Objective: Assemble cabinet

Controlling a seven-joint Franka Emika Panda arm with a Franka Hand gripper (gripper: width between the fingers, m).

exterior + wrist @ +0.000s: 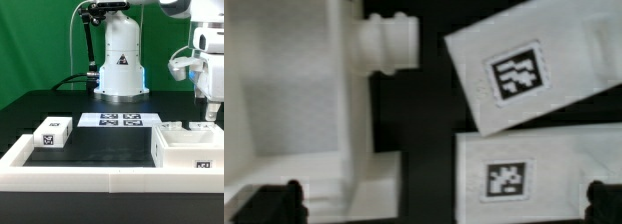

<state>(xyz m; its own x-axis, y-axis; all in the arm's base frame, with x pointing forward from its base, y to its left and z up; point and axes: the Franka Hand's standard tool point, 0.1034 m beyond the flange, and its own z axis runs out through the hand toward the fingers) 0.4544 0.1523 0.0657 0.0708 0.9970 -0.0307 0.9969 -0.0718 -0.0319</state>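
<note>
The cabinet [190, 150], a large white box with a tag on its front, stands at the exterior view's right against the front rail. My gripper [211, 114] hangs just above its far right corner. In the wrist view the gripper [445, 203] is open and holds nothing. Its two dark fingertips [287, 200] stand wide apart. A white cabinet face with a tag [505, 178] lies between them. Another tagged white panel [518, 70] lies tilted beyond it, and a white wall with a round knob [388, 45] runs beside it.
A small white tagged block [52, 133] lies at the exterior view's left. The marker board [120, 120] lies at the middle back. A long white rail [80, 180] borders the front and left of the table. The arm's white base [122, 65] stands behind.
</note>
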